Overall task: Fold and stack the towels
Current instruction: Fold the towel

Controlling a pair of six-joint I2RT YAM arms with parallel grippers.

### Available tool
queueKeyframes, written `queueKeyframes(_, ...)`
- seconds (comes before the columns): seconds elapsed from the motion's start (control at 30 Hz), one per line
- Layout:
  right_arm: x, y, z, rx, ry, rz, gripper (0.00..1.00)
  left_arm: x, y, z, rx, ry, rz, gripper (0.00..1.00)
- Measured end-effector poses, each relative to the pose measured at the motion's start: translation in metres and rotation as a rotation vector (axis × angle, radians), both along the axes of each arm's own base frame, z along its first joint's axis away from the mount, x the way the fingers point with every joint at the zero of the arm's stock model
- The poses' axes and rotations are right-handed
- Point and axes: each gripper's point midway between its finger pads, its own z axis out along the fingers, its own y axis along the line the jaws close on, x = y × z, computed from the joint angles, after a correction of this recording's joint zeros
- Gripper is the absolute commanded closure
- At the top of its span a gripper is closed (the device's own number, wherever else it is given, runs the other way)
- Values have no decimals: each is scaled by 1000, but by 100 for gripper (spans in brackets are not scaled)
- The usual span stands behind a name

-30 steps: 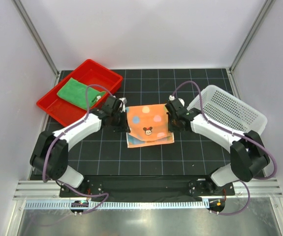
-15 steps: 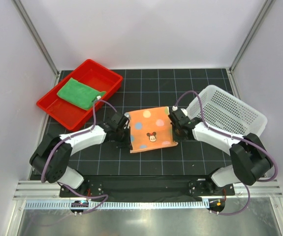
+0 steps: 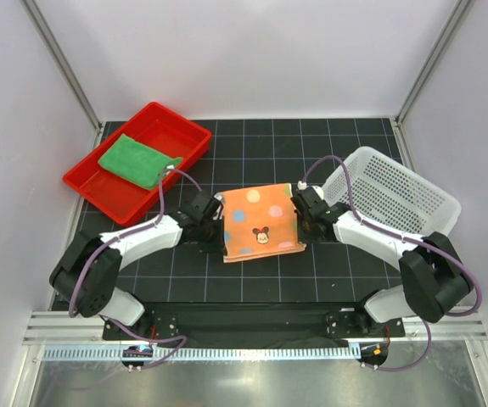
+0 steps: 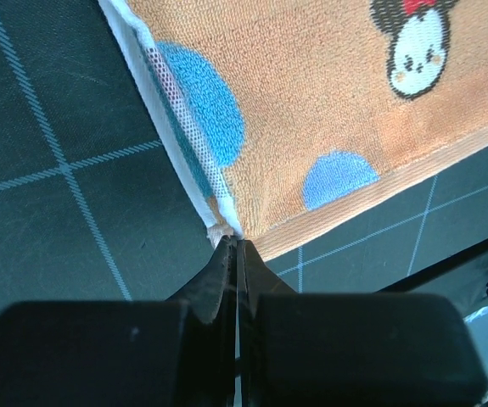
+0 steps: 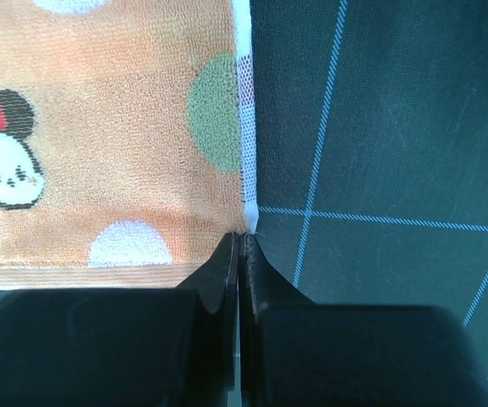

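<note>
Obs.: the table (image 3: 260,280) is showing a black mat with a pale grid, and I am seeing it lying flat and dark under both wrist cameras. White walls (image 3: 244,51) are closing the cell in at 9, 12 and 3 o'clock, with grey frame posts (image 3: 61,59) running up the far corners. A metal rail (image 3: 252,352) is running along the 6 o'clock edge.

The polka-dot towel (image 3: 259,222) is lying at the centre of the table, orange side up, with a small mouse face near its 6 o'clock hem. The left claw (image 4: 233,246) is pinching closed on its 7 o'clock corner, where a white mesh edge is showing. The right claw (image 5: 242,242) is pinching closed on the 5 o'clock corner.

The green towel (image 3: 139,160) is resting folded inside the red tray (image 3: 108,199), which is sitting at 10 o'clock. The white basket (image 3: 396,191) is sitting at 3 o'clock, just beside the right arm.
</note>
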Motion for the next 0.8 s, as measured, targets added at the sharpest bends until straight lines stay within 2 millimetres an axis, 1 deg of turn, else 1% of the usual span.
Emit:
queueKeyframes(0.13,-3,0,3,28,-26,0,99,2,0,6,-9,-24,3,100)
queueKeyframes(0.23,-18,-6,-12,35,7,0,99,-5,1,-4,-18,-9,-2,100)
queueKeyframes(0.3,-27,-9,-20,32,35,-4,99,-15,3,-12,-11,13,-14,100)
queueKeyframes(0.37,-26,-7,-19,41,28,-7,99,-24,6,-19,3,32,-25,100)
queueKeyframes(0.43,-25,-7,-20,45,28,-8,98,-29,6,-22,0,44,-29,100)
queueKeyframes(0.5,-25,-7,-20,46,27,-12,92,-28,4,-21,-6,42,-27,96)
queueKeyframes(0.53,-25,-6,-20,46,27,-13,85,-28,4,-22,-7,42,-27,89)
queueKeyframes(0.57,-24,-6,-20,49,26,-16,81,-28,4,-22,-8,41,-27,85)
queueKeyframes(0.6,-24,-6,-21,49,26,-18,77,-28,3,-21,-11,42,-25,84)
queueKeyframes(0.63,-24,-6,-21,50,26,-20,69,-28,3,-21,-13,41,-25,82)
queueKeyframes(0.7,-24,-7,-20,47,29,-22,63,-27,3,-20,-8,39,-26,79)
queueKeyframes(0.73,-25,-8,-20,41,35,-21,59,-26,5,-19,8,34,-28,73)
queueKeyframes(0.8,-26,-9,-13,28,48,-17,55,-20,10,-11,50,16,-44,71)
